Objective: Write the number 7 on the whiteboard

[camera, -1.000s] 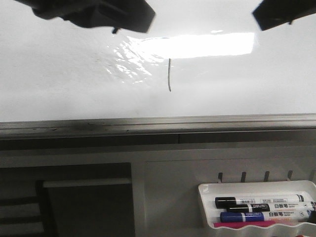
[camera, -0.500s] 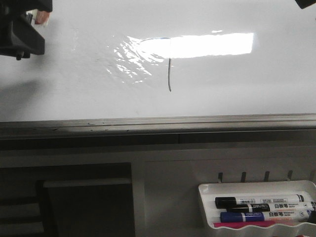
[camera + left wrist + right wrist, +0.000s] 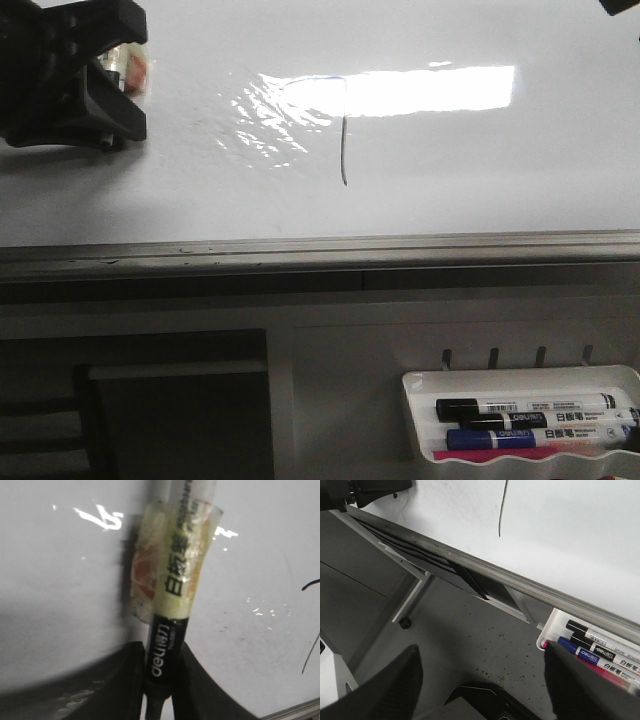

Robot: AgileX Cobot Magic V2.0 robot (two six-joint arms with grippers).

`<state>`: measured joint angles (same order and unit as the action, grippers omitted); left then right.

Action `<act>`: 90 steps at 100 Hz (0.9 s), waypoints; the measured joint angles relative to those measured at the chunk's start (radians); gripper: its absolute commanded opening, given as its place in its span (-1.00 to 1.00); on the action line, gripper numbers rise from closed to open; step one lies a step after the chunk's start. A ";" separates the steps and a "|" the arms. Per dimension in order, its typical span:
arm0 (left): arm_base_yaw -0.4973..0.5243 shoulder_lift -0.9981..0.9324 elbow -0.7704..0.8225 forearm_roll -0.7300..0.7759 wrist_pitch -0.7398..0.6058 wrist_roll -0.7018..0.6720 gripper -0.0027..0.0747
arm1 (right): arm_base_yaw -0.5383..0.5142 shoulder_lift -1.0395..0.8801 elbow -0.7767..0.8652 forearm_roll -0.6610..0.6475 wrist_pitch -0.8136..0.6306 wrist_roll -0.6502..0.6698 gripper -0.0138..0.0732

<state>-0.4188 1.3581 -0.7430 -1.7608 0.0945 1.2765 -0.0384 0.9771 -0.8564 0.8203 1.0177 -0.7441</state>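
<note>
The whiteboard [image 3: 480,170] is glossy white with glare, a wrinkled film patch and a grey metal bottom edge. The number 7 [image 3: 343,150] shows as a thin dark vertical stroke with a faint top stroke lost in the glare. It also shows in the right wrist view [image 3: 502,510] and at the edge of the left wrist view [image 3: 312,650]. My left gripper [image 3: 108,75] is at the board's upper left, well left of the 7. It is shut [image 3: 162,680] on a black-and-white marker [image 3: 172,595] wrapped in tape. My right gripper [image 3: 485,680] is open and empty, away from the board.
A small white tray [image 3: 415,420] with several markers hangs below the board at the lower right, and shows in the right wrist view [image 3: 547,630]. A dark panel [image 3: 170,400] sits under the board at the left. The floor [image 3: 470,640] lies below.
My left gripper swung from the top middle to the far left, then came lower and further into view with the marker. My right gripper has pulled out toward the top right corner.
</note>
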 measured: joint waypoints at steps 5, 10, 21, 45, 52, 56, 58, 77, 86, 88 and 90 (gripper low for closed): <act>0.000 0.005 -0.005 0.000 0.010 0.000 -0.98 | 0.000 0.000 0.000 0.000 0.000 0.000 0.35; 0.000 0.009 -0.005 0.002 0.018 0.000 -0.97 | 0.000 0.000 0.000 0.002 0.000 0.000 0.35; 0.000 0.011 -0.007 0.005 0.022 0.000 -0.80 | 0.000 0.000 0.000 0.004 0.000 0.000 0.35; 0.000 0.014 -0.012 0.015 0.053 0.002 0.36 | 0.000 0.000 0.000 0.006 0.000 0.000 0.35; 0.000 0.008 -0.014 0.017 0.074 0.002 0.50 | 0.000 0.000 0.000 0.006 0.000 0.000 0.35; 0.000 0.002 -0.014 0.032 0.077 0.002 0.52 | 0.000 0.000 0.000 0.006 0.000 0.000 0.35; 0.000 -0.001 -0.014 0.037 0.077 0.002 0.51 | 0.000 0.000 0.000 0.006 0.000 0.000 0.35; 0.002 -0.064 -0.012 0.143 0.004 0.002 0.50 | 0.000 -0.005 0.000 0.006 0.007 -0.002 0.35; 0.006 -0.127 -0.012 0.202 -0.016 0.002 0.50 | 0.000 -0.012 0.000 0.006 0.011 -0.002 0.35; 0.006 -0.144 -0.012 0.220 -0.018 0.002 0.50 | 0.000 -0.014 0.000 0.008 0.011 -0.002 0.35; 0.006 -0.161 -0.012 0.233 -0.018 0.002 0.50 | 0.000 -0.013 0.000 0.013 0.011 -0.002 0.35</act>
<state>-0.4130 1.1966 -0.7550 -1.5279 0.0767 1.2783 -0.0384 0.9637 -0.8564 0.8334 1.0289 -0.7462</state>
